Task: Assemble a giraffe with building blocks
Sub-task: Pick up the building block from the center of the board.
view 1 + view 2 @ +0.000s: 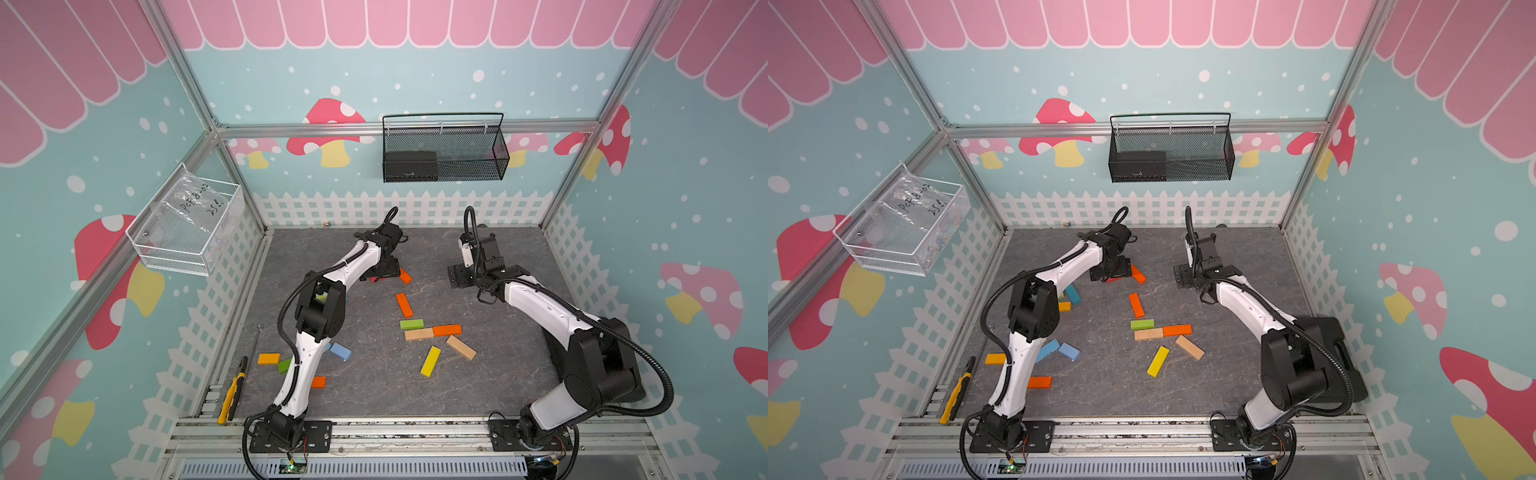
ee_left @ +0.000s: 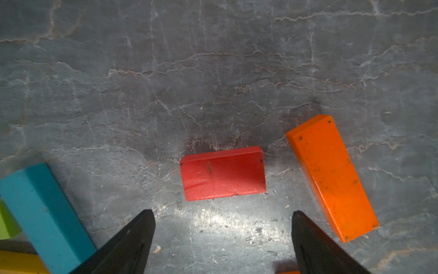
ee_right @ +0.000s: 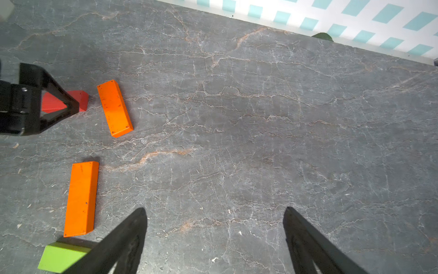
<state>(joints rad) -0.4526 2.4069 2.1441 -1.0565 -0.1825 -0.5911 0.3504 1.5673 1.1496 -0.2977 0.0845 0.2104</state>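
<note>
**Both grippers spread; red block loose on the slab**

The left wrist view gave what both top views mostly hid. The red block (image 2: 222, 173) lay flat just ahead of the left gripper (image 2: 222, 213), long axis crosswise to the fingers. Jaws were spread, nothing pinched. An orange block (image 2: 331, 178) lay just beside it, slanted, not touching. The right gripper (image 3: 214, 211) hung spread and empty over bare tabletop (image 3: 260, 118) near the back fence (image 3: 355, 19), with open room around. Other building blocks (image 1: 419, 334) clustered mid-table.
</note>
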